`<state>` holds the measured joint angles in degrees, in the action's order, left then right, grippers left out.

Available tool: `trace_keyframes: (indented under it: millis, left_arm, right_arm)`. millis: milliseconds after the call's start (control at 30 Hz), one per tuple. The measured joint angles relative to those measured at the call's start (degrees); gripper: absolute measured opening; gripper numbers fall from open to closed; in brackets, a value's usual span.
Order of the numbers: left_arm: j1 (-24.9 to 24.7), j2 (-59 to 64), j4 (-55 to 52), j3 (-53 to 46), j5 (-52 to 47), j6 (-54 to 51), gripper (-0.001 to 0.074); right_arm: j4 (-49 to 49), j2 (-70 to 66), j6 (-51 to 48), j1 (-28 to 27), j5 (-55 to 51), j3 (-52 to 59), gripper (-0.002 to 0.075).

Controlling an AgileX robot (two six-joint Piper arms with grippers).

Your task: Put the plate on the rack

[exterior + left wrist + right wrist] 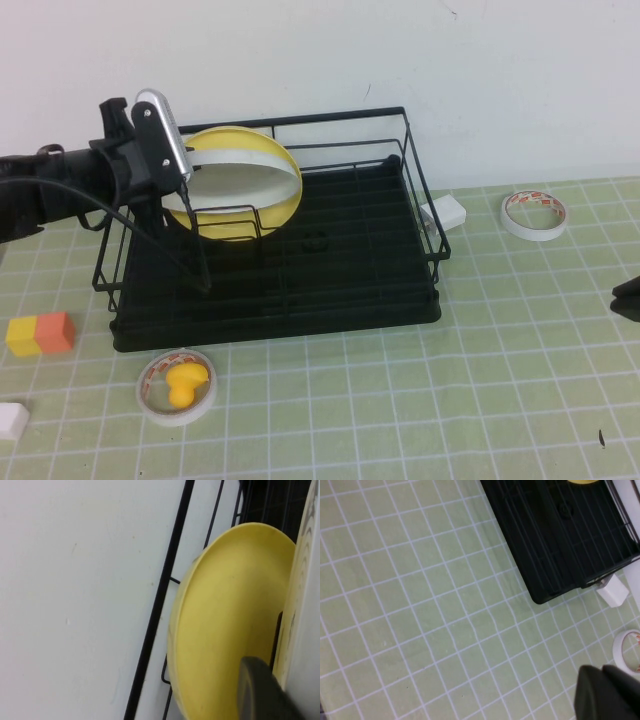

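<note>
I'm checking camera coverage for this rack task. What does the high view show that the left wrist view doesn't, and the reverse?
Only the high view shows the whole black wire dish rack, the left tool at the plain white round plate, two tape rolls, coloured blocks, and the right tool parked at the right edge. Only the left wrist view shows the yellow round plate's face close up beside the white plate's rim. Both share the two plates and rack wires.
</note>
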<state>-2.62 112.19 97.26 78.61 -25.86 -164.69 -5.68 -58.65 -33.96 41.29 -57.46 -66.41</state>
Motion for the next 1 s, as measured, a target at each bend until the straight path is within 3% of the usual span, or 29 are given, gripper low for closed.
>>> trace_keyframes:
  millis: [167, 400, 533, 667, 833, 1000]
  left_arm:
    - [0.00, 0.60, 0.00, 0.22, -0.48, 5.06, 0.0110]
    - [-0.49, 0.60, 0.00, 0.22, -1.67, 7.76, 0.0355]
    - [-0.70, -0.14, 0.00, 0.26, 0.33, 11.53, 0.0386]
    - [-0.70, -4.96, 0.00, 0.26, 7.10, 21.50, 0.0318]
    - [-0.80, -15.48, 0.68, -0.07, 19.20, 48.55, 0.0092]
    - [-0.80, -27.13, 1.71, -5.59, 25.10, 61.96, 0.0013]
  right_arm:
    - [0.00, 0.00, 0.48, 0.00, -1.21, 0.00, -0.0002]
    - [-0.05, 0.00, 0.74, 0.00, -1.94, 0.00, -0.0002]
    - [-0.86, 0.00, 1.11, 0.00, -2.68, 0.00, -0.0002]
    - [-6.96, 0.00, 5.33, 0.00, -6.33, 0.00, -0.0002]
    - [-16.65, 0.80, 14.67, 0.00, -11.60, 0.00, -0.0002]
    - [-19.59, 5.21, 22.28, 0.00, -11.28, 0.79, -0.0002]
